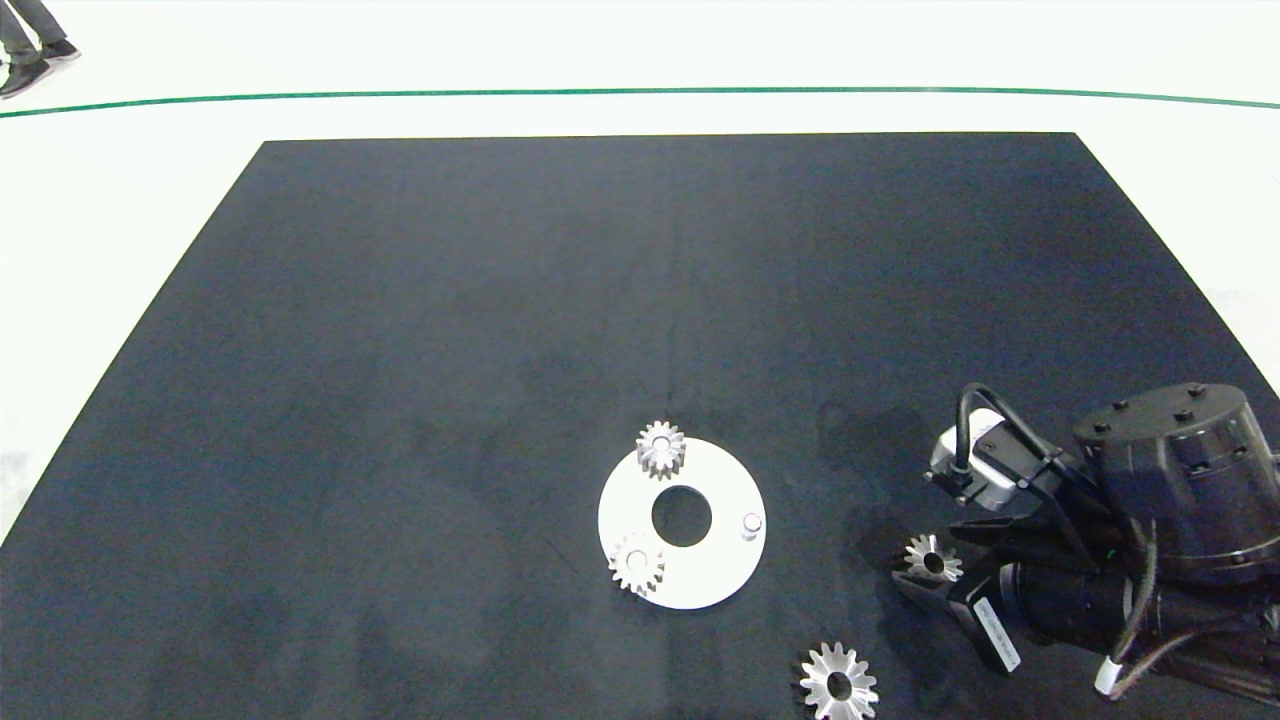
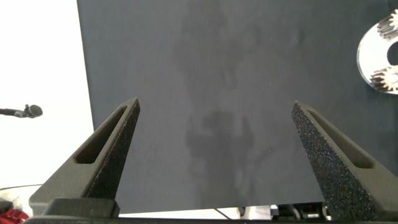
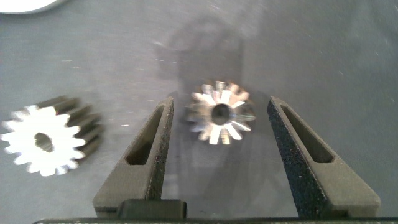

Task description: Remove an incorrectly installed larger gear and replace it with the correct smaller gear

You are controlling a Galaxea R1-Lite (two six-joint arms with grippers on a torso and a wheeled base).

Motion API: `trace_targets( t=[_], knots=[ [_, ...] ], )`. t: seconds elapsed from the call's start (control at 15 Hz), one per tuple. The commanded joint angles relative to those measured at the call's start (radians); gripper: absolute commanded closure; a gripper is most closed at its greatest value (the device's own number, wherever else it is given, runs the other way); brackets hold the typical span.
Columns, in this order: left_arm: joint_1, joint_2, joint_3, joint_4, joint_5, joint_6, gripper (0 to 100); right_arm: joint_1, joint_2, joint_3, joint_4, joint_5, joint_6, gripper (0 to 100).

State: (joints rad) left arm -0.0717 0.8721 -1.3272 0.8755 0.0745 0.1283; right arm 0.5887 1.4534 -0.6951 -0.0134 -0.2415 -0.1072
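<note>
The smaller gear (image 3: 221,114), a bright silver piece with short pointed teeth and a dark centre hole, lies flat on the black bench (image 1: 400,350), to the right of the white ring plate (image 1: 720,570) and apart from it. It is bracketed by the right end effector (image 3: 221,118), whose fingers stand open on either side without visibly touching it. Being solid metal, it is judged stiff, rather heavy and slippery, so it is best taken across opposite tooth tips. The larger gear (image 1: 838,684) lies near the bench's front edge. The left end effector (image 2: 214,137) hangs open over bare bench.
</note>
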Motion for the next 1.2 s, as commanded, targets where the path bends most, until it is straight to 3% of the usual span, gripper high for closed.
trace_targets(
  t=[0.07, 0.47, 1.2],
  knots=[
    [0.0, 0.001, 0.0, 0.005, 0.001, 0.001, 0, -0.041, 0.016, 0.003, -0.002, -0.001, -0.005, 36],
    [0.0, 0.001, 0.002, 0.005, 0.001, 0.001, 0, -0.033, 0.039, 0.023, -0.003, 0.007, 0.001, 36],
    [0.0, -0.001, 0.0, 0.005, 0.001, 0.001, 0, -0.006, 0.022, 0.037, -0.031, 0.013, 0.003, 57]
  ],
)
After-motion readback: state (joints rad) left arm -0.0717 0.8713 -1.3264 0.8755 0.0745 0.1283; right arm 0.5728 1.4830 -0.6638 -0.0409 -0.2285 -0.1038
